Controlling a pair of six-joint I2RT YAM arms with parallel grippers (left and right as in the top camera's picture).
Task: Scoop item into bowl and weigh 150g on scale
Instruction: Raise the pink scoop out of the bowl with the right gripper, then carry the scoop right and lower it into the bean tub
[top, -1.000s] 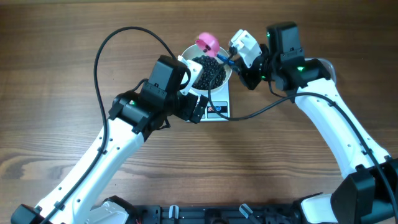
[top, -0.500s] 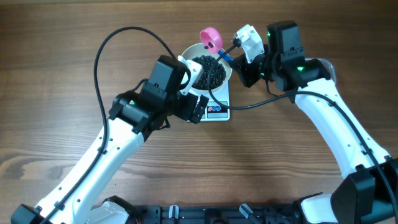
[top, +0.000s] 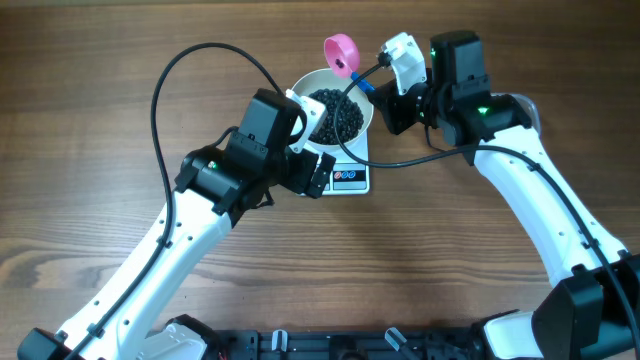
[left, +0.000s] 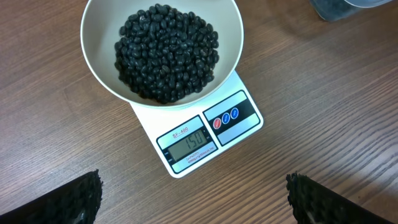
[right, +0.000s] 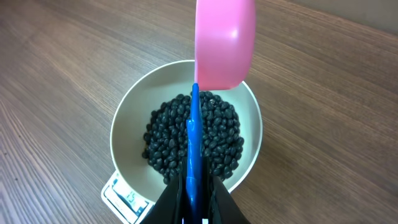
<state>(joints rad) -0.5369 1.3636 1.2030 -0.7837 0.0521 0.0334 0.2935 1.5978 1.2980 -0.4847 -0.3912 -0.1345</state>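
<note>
The white bowl (left: 93, 62) stands on the white scale (left: 242, 127) and holds a heap of black beans (left: 166, 53). The scale's display (left: 189, 142) reads 150. My right gripper (right: 196, 193) is shut on the blue handle (right: 194, 143) of a pink scoop (right: 225, 40). The scoop hangs above the bowl's far rim with its back toward the wrist camera. From overhead the scoop (top: 341, 53) sits just beyond the bowl (top: 305, 85). My left gripper (left: 193, 202) is open above the bare wood in front of the scale, with nothing between its fingers.
A clear tub (left: 339, 7) shows at the top right corner of the left wrist view. A black cable (top: 400, 165) from the right arm hangs in a loop above the bowl and scale (top: 352, 177). Wooden tabletop lies all around.
The right gripper has carried the pink scoop up and away from the beans toward the far side of the bowl. The left arm has not moved.
</note>
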